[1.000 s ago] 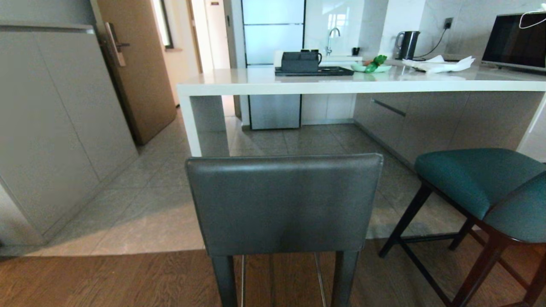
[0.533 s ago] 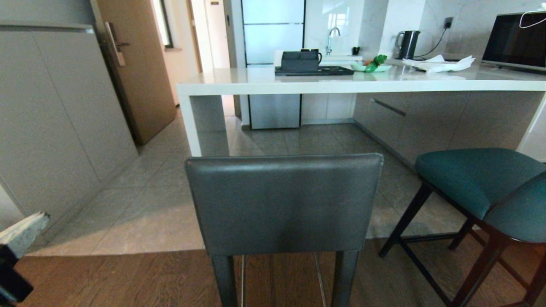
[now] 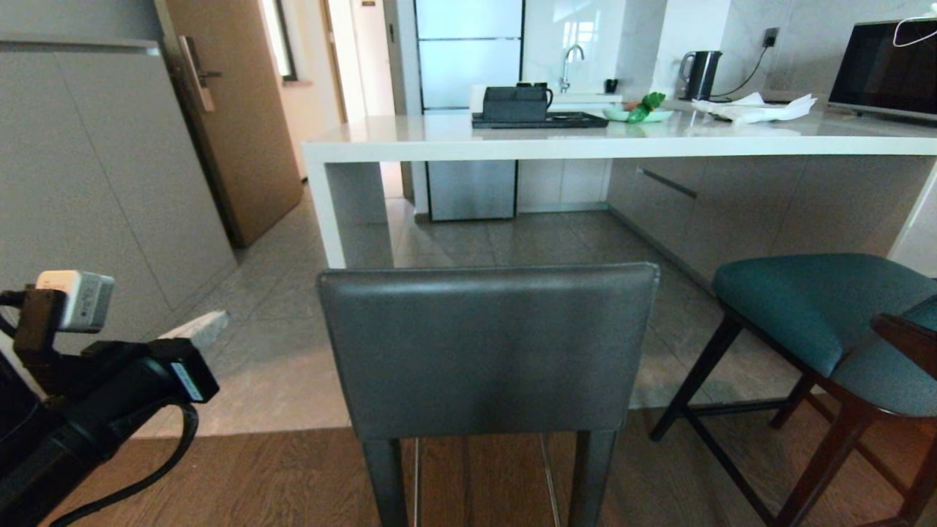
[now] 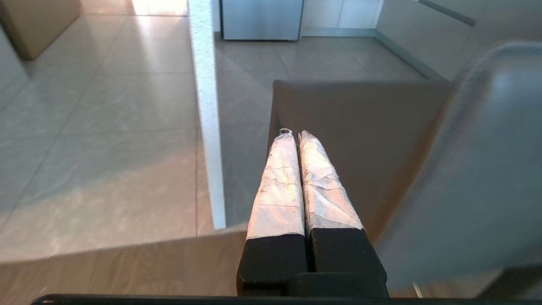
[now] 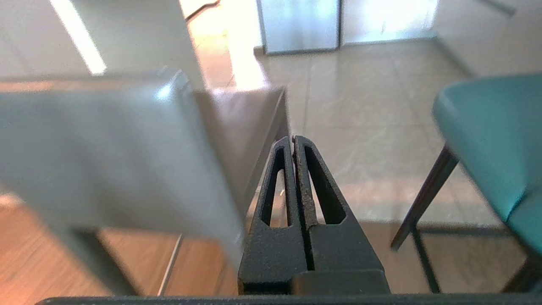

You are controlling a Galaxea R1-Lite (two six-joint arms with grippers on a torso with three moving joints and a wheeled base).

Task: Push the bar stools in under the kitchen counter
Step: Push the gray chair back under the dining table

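Surface (image 3: 585,143): white slab running across the upper half of the head view, open floor beneath it, side panel at centre left. Nothing is tucked under it yet.

Grey stool (image 3: 487,348): centre of the frame, square back turned flat toward me, its wide face parallel to the surface's front edge. It stands short of the edge, on the wood floor just before the tiles. Push line is straight ahead, up the frame.

Teal stool (image 3: 820,311): lower right, also out from under, angled rather than square to the edge. A job for later, I judge.

My left tool (image 4: 295,136): pads pressed together, nothing between them. In the head view the left arm shows at lower left, to the left of the grey back and apart from it. In the left wrist view the tips point past the stool's left edge toward the seat.

My right tool (image 5: 293,140): fingers clenched, empty, just beside the stool's right edge; just showing at the right edge of the head view.

The two tools flank the back. Neither is clearly nearer; each needs to shift inward onto the back face before pushing.
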